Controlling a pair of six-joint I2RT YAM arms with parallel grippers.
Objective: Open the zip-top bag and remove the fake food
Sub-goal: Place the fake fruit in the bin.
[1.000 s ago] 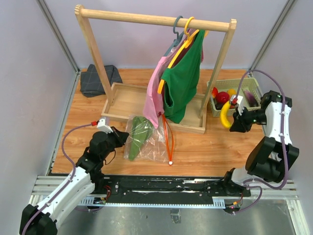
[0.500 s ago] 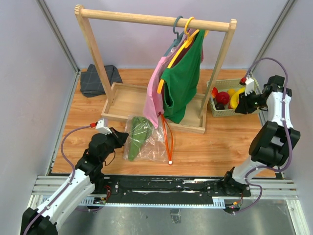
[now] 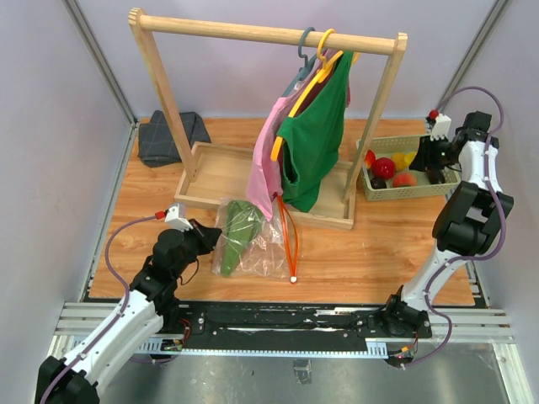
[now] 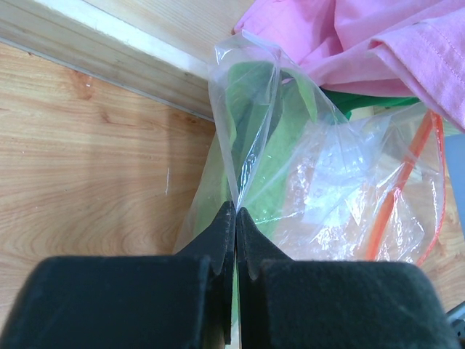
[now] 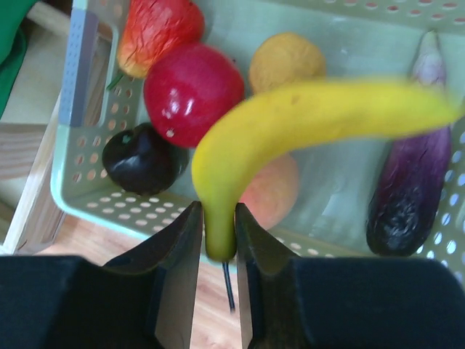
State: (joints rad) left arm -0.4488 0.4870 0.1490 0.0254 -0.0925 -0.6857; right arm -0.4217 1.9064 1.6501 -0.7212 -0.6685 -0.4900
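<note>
The zip-top bag (image 3: 253,240) lies in front of the wooden rack, its orange-red zip strip (image 3: 289,236) on the right side. Long green leafy pieces (image 3: 234,231) are inside it. My left gripper (image 3: 205,236) is shut on a fold of the bag's clear plastic (image 4: 327,182) at its left edge; the green pieces (image 4: 272,145) show through. My right gripper (image 5: 218,233) is shut on one end of the yellow banana (image 5: 312,116) and holds it over the green basket (image 5: 80,189). In the basket lie a red round fruit (image 5: 192,91), a purple eggplant (image 5: 414,182), a peach (image 5: 276,193) and a small yellow fruit (image 5: 287,62).
A wooden clothes rack (image 3: 265,34) with a tray base stands mid-table, with pink (image 3: 265,168) and green (image 3: 316,139) garments hanging over the bag's far end. The basket (image 3: 404,193) sits at the right, next to the rack post. A dark folded cloth (image 3: 168,136) lies far left.
My right arm has carried the banana from in front of the basket to over it, swinging back and right. The left gripper and the bag have not moved.
</note>
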